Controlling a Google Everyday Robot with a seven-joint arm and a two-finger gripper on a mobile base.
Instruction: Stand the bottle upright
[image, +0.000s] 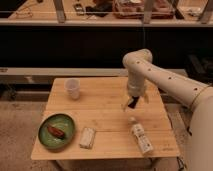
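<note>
Near the lying bottle (140, 138), jaws hanging
</note>
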